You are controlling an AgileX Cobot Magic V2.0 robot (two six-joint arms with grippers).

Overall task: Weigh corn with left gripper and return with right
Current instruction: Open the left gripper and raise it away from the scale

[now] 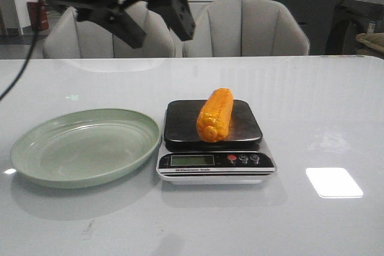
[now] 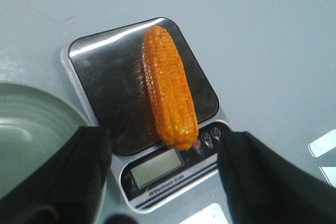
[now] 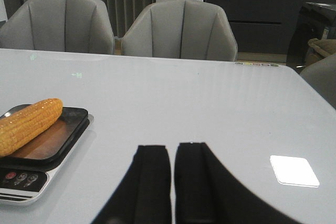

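Plate sits empty toward tabletop's left edge, likely the return spot. Left hand hangs above w/ fingers spread wide, holding nothing. Corn lies on scale mid-tabletop, free for a clean reading. Right hand nr right edge, fingers nearly together, empty.
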